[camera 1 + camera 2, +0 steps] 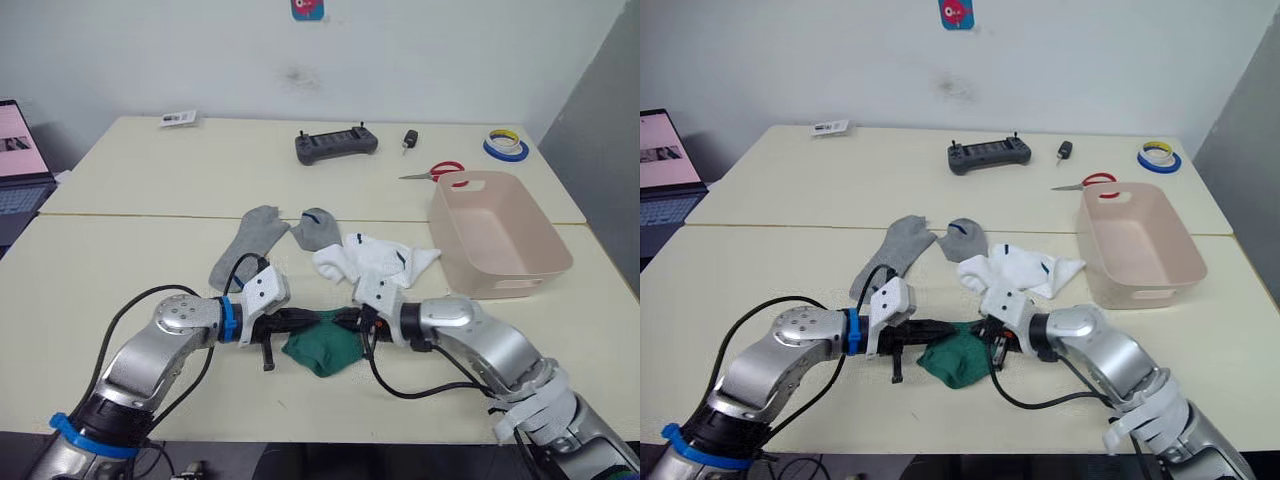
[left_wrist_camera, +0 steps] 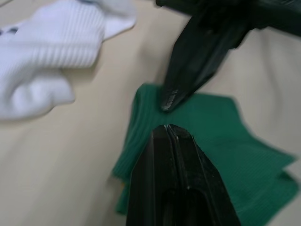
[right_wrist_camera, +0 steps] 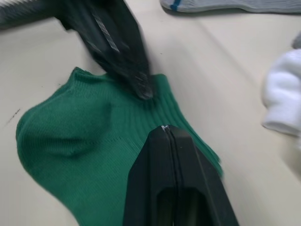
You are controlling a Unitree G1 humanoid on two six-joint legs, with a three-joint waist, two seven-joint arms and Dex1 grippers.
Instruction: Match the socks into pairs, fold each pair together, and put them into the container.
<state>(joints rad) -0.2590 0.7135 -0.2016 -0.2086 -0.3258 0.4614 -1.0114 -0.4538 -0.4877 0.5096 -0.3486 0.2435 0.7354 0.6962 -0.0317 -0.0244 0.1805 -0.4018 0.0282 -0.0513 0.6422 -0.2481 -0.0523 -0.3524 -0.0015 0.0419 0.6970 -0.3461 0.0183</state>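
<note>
The green socks (image 1: 325,345) lie bunched together near the front edge of the surface (image 1: 150,260), between my two grippers. My left gripper (image 1: 305,320) reaches in from the left, its fingers pressed shut with no gap between them, the tips over the socks' left part; whether any cloth is caught between them I cannot tell. My right gripper (image 1: 345,320) comes in from the right, its fingers likewise closed tight, tips at the ribbed cuff edge of the green cloth, and the two grippers' tips sit almost against each other above the socks. In my left wrist view the green cloth (image 2: 211,141) spreads flat with a folded layer showing at one edge. Just behind the green socks, the white socks (image 1: 375,260) lie in a loose heap with small dark marks on them. Left of those, the grey socks (image 1: 275,235) lie side by side, one stretched long and one shorter with a blue mark at its cuff. The container (image 1: 495,235) stands to the right of the white heap, upright and open. Farther back on the surface are red-handled scissors (image 1: 437,172), two tape rolls (image 1: 505,145), a dark controller (image 1: 336,145) and a small black object (image 1: 410,139).
</note>
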